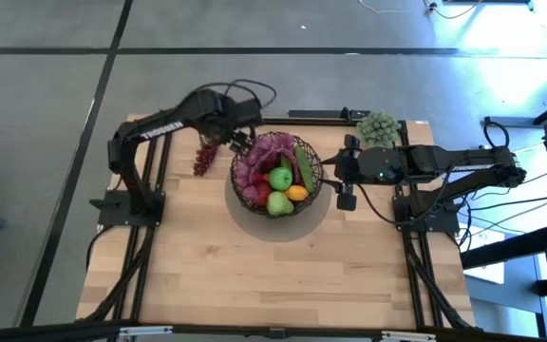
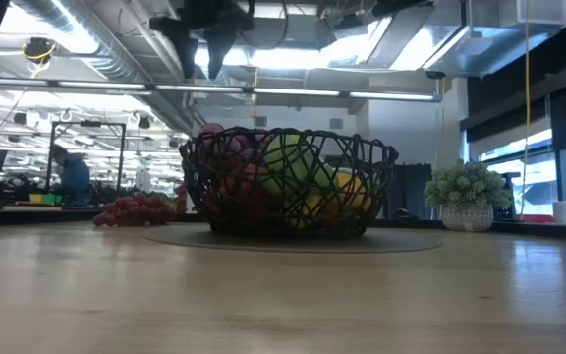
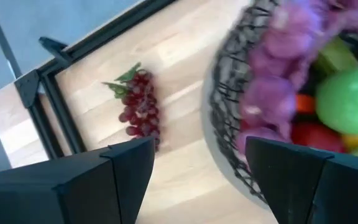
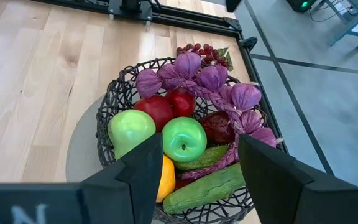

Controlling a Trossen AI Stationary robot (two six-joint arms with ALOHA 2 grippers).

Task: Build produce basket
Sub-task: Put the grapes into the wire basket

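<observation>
Arms: dark, six-jointed; white lettering on left arm (image 1: 155,126)
Cables: black, looping off both
Fingers (image 4: 143,168): dark, flat, angular

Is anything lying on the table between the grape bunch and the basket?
No. In the left wrist view, only bare wood separates the grape bunch from the basket.

Left gripper (image 1: 239,142) and right gripper (image 1: 343,178) (both raised) gape.

Round dark brown woven-wire basket (image 4: 114,99), glossy bright green apple, green pear, deep red apples (image 4: 155,111), pale purple bulbs (image 4: 188,64), w/ yellow lemon (image 1: 296,193), dark red grape bunch (image 3: 140,106), light wood-grain tabletop (image 1: 254,266).
</observation>
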